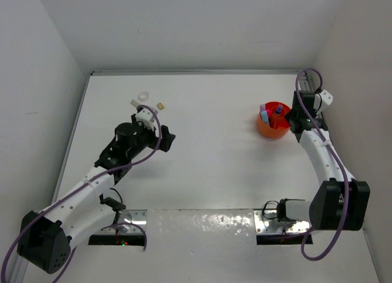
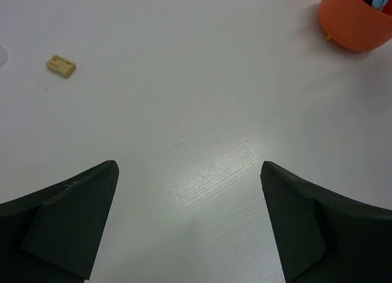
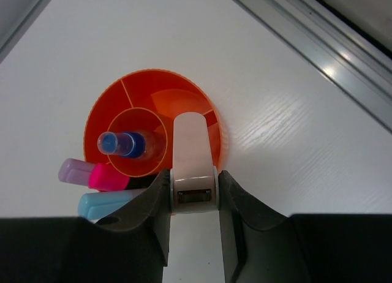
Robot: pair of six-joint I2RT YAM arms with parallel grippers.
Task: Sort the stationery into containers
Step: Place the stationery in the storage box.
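Note:
The orange tub (image 1: 272,128) stands at the right of the table, with inner dividers (image 3: 125,90). In it stand a blue-capped bottle (image 3: 125,143), a pink-capped marker (image 3: 109,178), a lilac piece (image 3: 72,171) and a light-blue highlighter (image 3: 105,203). My right gripper (image 3: 194,186) hangs over the tub's rim, shut on a pale flat stationery piece (image 3: 191,142) with a rounded end that points into the tub. My left gripper (image 2: 188,173) is open and holds nothing, left of the table's centre (image 1: 164,139). A beige block (image 2: 61,66) lies ahead of it to the left.
Beyond the left gripper lie a clear tape ring (image 1: 144,96), a small white piece (image 1: 135,103) and the beige block (image 1: 161,105). The tub shows at the upper right of the left wrist view (image 2: 352,22). White walls and a metal rail (image 3: 318,56) border the table.

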